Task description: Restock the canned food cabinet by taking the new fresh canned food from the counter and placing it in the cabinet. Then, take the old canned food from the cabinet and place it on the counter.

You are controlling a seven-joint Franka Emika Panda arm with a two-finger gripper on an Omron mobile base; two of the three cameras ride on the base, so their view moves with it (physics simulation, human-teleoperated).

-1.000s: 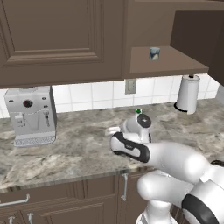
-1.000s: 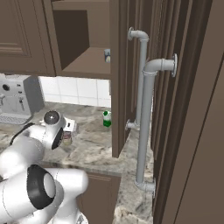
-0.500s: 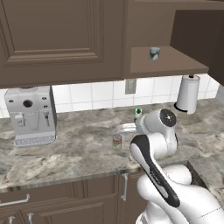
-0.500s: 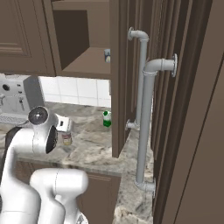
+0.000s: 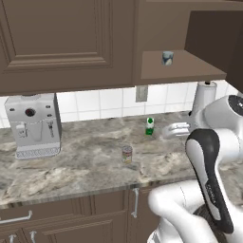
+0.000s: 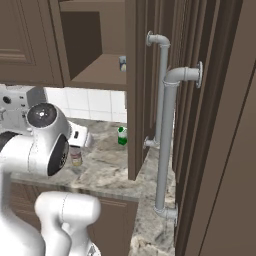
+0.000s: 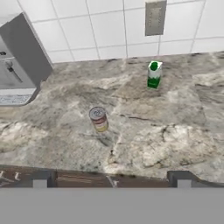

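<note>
The new fresh canned food point(image 5: 167, 58) point(image 6: 122, 63), a squat silvery can, stands on the brown shelf of the open cabinet point(image 5: 190, 71). Upright on the counter point(image 5: 80, 166) is the old canned food point(image 5: 126, 154) point(image 7: 99, 119) point(image 6: 75, 155), with its red and yellow label. My gripper point(image 7: 111, 180) point(image 5: 170, 131) hangs above the counter's front edge, to the right of that can and well back from it. It is open, with its fingertips point(image 7: 40, 179) wide apart and nothing between them.
A green-and-white bottle point(image 5: 150, 126) point(image 7: 153, 75) stands near the tiled wall under an outlet point(image 7: 154, 17). A coffee machine point(image 5: 33, 124) sits at the left and a paper towel roll point(image 5: 205, 95) at the right. The open cabinet door point(image 6: 165, 125) with its metal handle hangs close on the right.
My arm has swung right and drawn the gripper back from the old can, which stays standing on the counter. The jaws have opened a touch wider.
</note>
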